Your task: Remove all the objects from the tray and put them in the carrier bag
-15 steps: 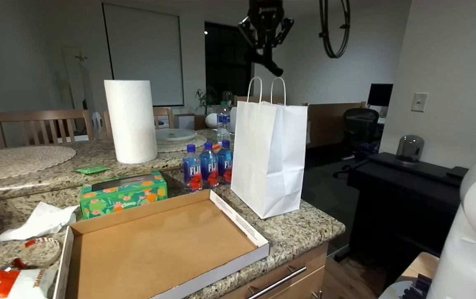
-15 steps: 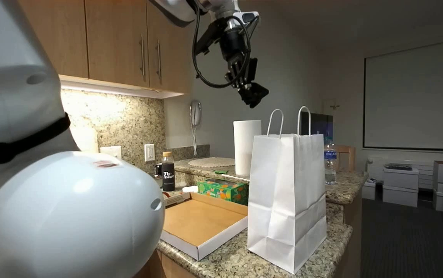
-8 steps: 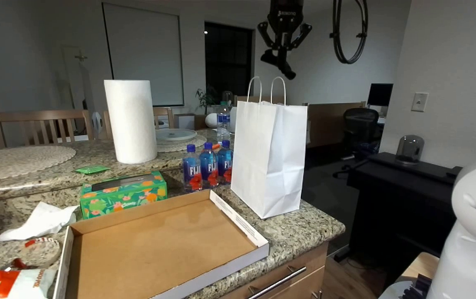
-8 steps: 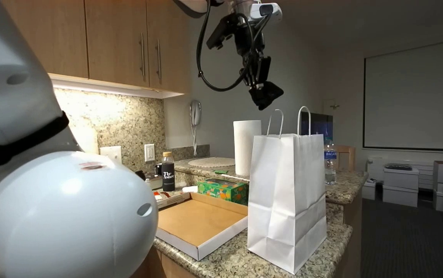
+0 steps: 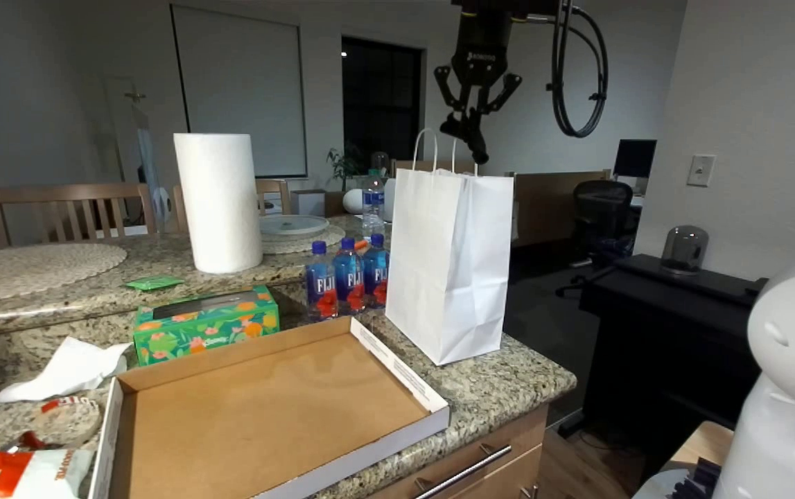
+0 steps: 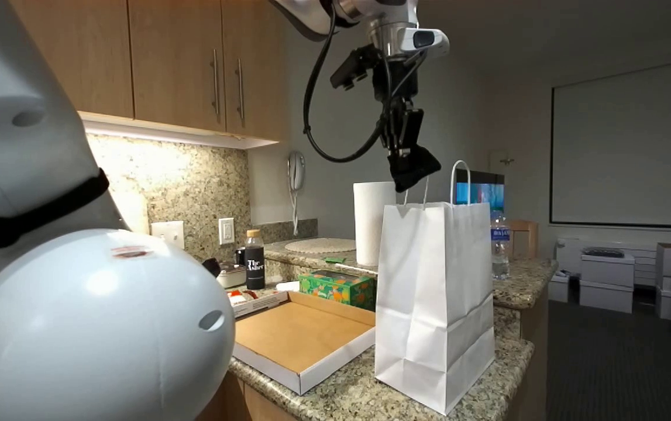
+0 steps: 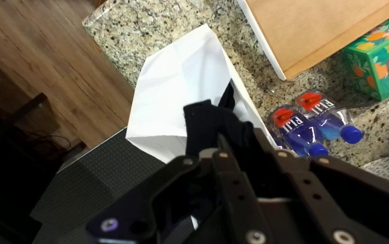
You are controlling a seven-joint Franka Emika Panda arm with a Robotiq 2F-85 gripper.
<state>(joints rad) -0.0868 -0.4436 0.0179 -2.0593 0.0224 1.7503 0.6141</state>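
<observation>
Wrist view: bag partly hidden behind black cloth (folds unclear); tray cut off at top.

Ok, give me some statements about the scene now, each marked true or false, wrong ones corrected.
1. A black cloth hangs from the tool above the carrier bag. True.
2. The tissue box stands outside the tray. True.
3. The carrier bag stands inside the tray. False: it stands on the counter, beside the tray.
4. The tool reaches inside the carrier bag. False: it is above it.
5. Three blue-capped bottles stand between the tissue box and the carrier bag. True.
6. The paper-towel roll lies on its side. False: it stands upright.
</observation>
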